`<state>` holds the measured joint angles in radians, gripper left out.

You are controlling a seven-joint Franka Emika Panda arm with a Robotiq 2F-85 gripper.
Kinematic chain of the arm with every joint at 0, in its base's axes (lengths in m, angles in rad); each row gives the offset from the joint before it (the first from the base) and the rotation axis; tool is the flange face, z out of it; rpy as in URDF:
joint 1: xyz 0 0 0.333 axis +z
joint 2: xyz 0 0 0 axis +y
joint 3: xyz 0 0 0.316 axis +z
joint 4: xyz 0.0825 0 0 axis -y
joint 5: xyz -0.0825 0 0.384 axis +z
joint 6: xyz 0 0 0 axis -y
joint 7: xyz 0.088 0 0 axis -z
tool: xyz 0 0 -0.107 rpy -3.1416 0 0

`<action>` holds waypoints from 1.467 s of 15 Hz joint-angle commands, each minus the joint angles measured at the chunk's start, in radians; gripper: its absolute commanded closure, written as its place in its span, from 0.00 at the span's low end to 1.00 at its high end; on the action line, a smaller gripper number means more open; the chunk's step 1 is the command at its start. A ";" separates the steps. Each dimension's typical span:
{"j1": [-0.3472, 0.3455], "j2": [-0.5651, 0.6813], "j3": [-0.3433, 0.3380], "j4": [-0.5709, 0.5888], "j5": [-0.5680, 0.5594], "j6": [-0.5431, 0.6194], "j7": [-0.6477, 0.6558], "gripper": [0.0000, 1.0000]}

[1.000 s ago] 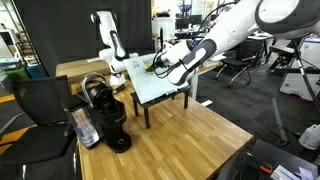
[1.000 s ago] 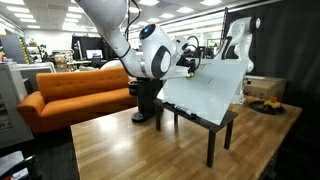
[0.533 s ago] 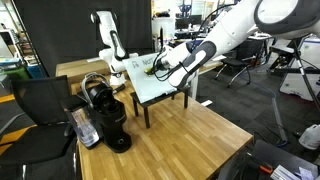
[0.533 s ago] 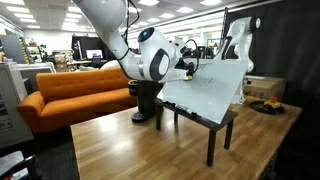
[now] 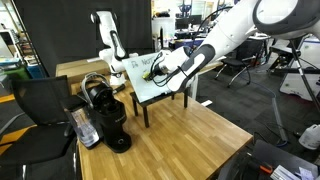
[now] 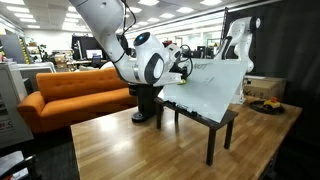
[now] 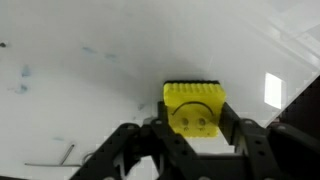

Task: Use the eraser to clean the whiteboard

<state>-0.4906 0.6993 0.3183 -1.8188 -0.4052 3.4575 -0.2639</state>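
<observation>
Wrist view: gripper (image 7: 195,128) with its two dark fingers (image 7: 232,122) pressed in on the yellow eraser (image 7: 195,106), one on each side, so that the block is pinched between them. The eraser's ribbed upper edge meets the whiteboard (image 7: 90,60), whose surface fills most of the frame. Faint bluish marks (image 7: 25,75) lie toward the upper left of the board, well apart from the eraser, and a thin dark stroke (image 7: 55,160) sits at the lower left.

Exterior views: the whiteboard (image 5: 162,92) (image 6: 205,90) stands tilted on a dark legged stand (image 6: 211,140), which rests on a wooden table (image 5: 185,140). The white arm (image 5: 232,32) reaches across to the board, and the gripper (image 5: 150,68) (image 6: 186,68) is at the board's upper part, near its raised edge; at this distance the eraser itself is visible as a small spot of yellow. A black coffee machine (image 5: 108,115) stands on the same table, beside the stand and apart from it. An orange sofa (image 6: 80,95) stands behind the table
</observation>
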 commanded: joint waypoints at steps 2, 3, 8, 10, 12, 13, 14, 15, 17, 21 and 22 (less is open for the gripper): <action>0.022 0.000 -0.010 -0.016 0.017 0.000 -0.042 0.73; 0.021 -0.001 -0.011 -0.014 0.019 0.000 -0.045 0.73; 0.016 -0.004 -0.024 0.016 0.045 0.000 -0.043 0.73; 0.013 -0.008 -0.034 0.031 0.067 0.000 -0.044 0.73; 0.017 -0.018 -0.055 0.044 0.096 0.000 -0.043 0.73; 0.026 -0.024 -0.075 0.047 0.116 0.000 -0.043 0.73; 0.033 -0.027 -0.093 0.054 0.137 0.000 -0.042 0.73; 0.037 -0.030 -0.108 0.057 0.155 0.000 -0.042 0.73; 0.054 -0.036 -0.147 0.060 0.194 0.000 -0.040 0.73; 0.138 -0.047 -0.284 0.058 0.187 -0.001 0.052 0.73; 0.157 -0.050 -0.312 0.056 0.192 -0.001 0.062 0.73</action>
<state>-0.4053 0.6638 0.0978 -1.7566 -0.2347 3.4570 -0.2364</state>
